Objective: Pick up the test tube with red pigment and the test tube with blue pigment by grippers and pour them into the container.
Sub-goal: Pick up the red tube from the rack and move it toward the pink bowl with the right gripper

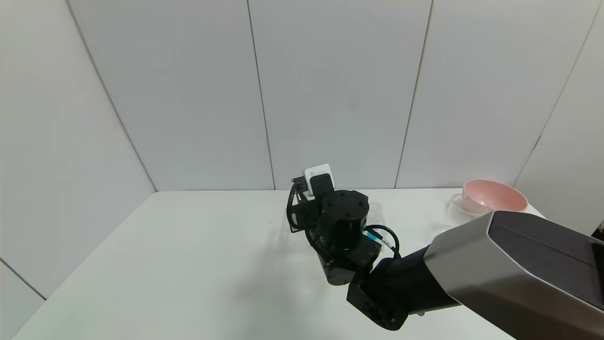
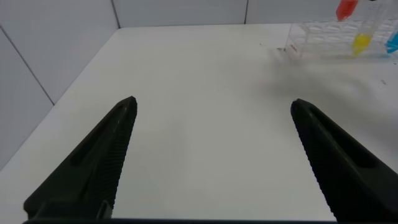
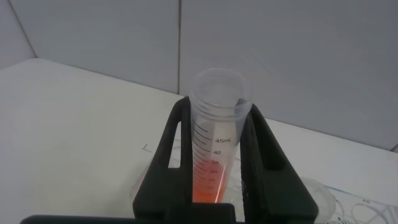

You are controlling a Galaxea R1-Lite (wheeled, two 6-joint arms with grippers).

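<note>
Fingers (image 3: 176,149) of right gripper (image 3: 217,155) clamp upright red tube (image 3: 214,143) between them.

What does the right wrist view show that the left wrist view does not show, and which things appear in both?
Only the right wrist view shows the right gripper shut on the red tube, which stands upright with its open mouth up and printed volume marks on its wall.

Only the left wrist view shows the open left gripper above bare table, and farther off a yellow tube and a blue tube.

Both show the white table, the grey wall panels, the clear rack, and the red liquid.
</note>
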